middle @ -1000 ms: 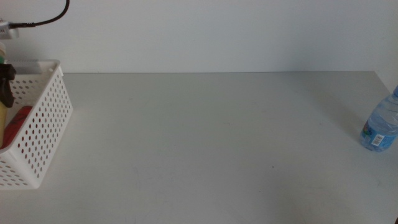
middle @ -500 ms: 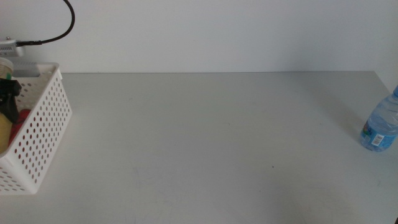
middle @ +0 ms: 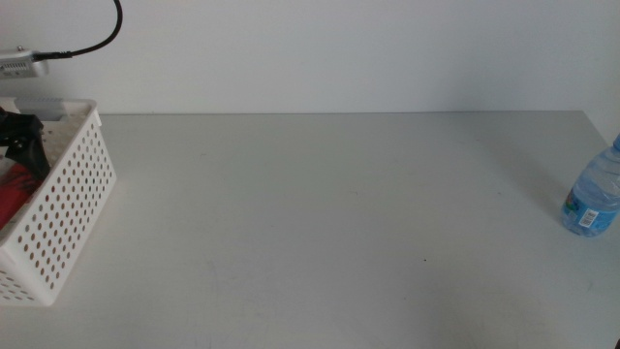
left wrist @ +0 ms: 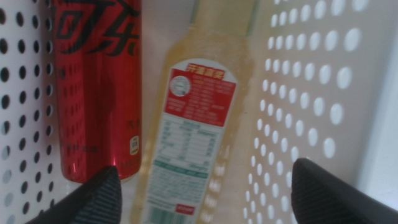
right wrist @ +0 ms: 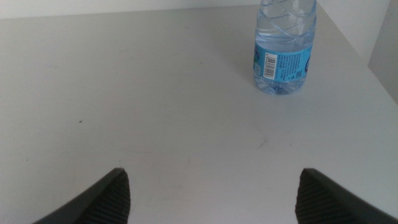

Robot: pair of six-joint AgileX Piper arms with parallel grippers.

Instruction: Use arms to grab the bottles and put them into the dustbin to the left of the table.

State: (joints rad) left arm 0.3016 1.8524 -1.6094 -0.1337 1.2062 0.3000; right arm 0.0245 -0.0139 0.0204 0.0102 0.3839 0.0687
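Left hand (left wrist: 202,186) spread over dustbin (middle: 68,194), far left of frame; red can (left wrist: 96,81) and yellow bottle (left wrist: 199,124) inside. Water bottle (middle: 593,194) upright, right edge of surface (middle: 329,213). Right hand (right wrist: 211,186) spread: approach low, pinch mid-label.

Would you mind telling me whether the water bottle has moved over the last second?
No. In the middle view the water bottle stands at the same spot by the table's right edge as before.

Red can (left wrist: 96,87), yellow bottle (left wrist: 196,124), white perforated dustbin (middle: 68,208).
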